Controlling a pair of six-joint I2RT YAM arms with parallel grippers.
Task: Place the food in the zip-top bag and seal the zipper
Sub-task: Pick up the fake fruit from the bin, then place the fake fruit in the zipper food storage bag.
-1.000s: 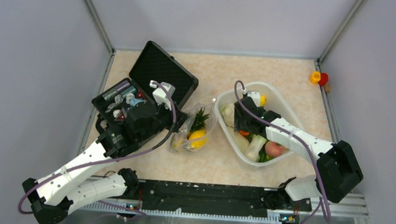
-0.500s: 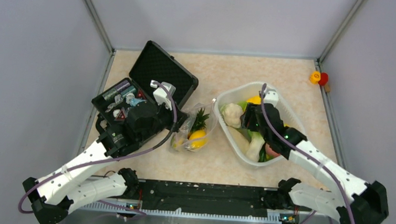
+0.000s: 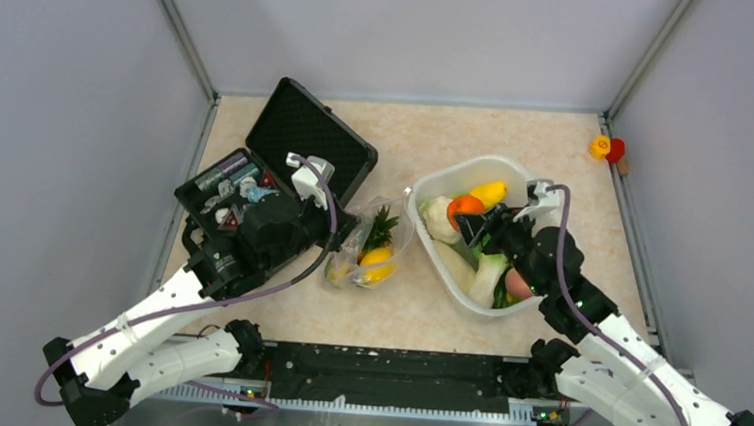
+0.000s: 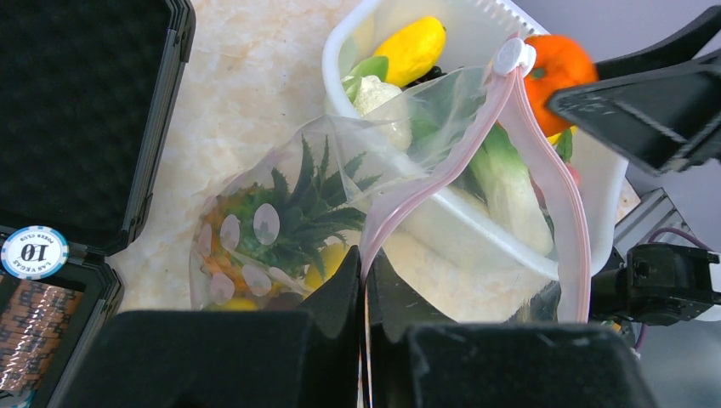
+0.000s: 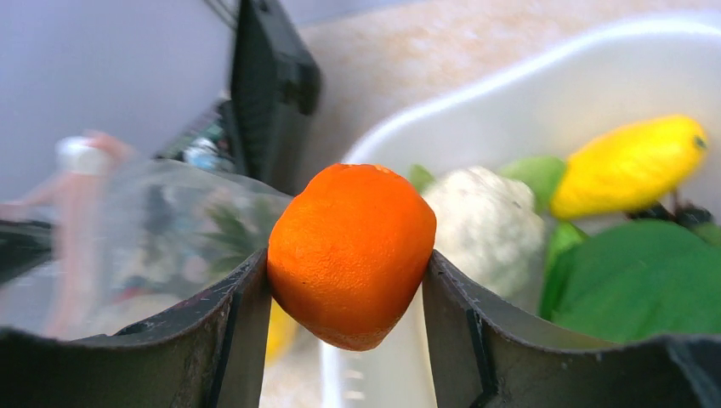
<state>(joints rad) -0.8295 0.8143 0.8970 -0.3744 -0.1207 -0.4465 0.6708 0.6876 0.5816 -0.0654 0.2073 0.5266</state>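
the surface (image 3: 478, 140) and the open black case (image 3: 313, 133) on its left side look just as they did a second ago. the white tub (image 3: 477, 163) also sits where it did on the right, but my right arm no longer reaches down into it. it has come up off the pile.

the zip-top bag (image 3: 365, 257) lies between the case and the tub and hasn't moved. a pineapple (image 4: 298, 212) and a yellow fruit (image 3: 375, 263) are already inside it. my left tool (image 4: 366, 297) is closed tight on the bag's near mouth edge, same as before, holding that side up so the mouth stands open.

the change that counts is at my right tool (image 3: 475, 220). a second ago it was buried among the food in the tub. now it is up over the tub's left half, jaws part-way open and clamped on the orange (image 5: 350, 246), which sits squarely between them. the cauliflower (image 5: 485, 225) and yellow mango (image 5: 629, 166) remain in the tub behind it.

so i read the pick as done and the carry as the step in hand: the orange has to go left over the tub rim and into the bag's mouth. the zipper (image 4: 438, 166) is unsealed, its pink strips spread apart, which is what i want for now.
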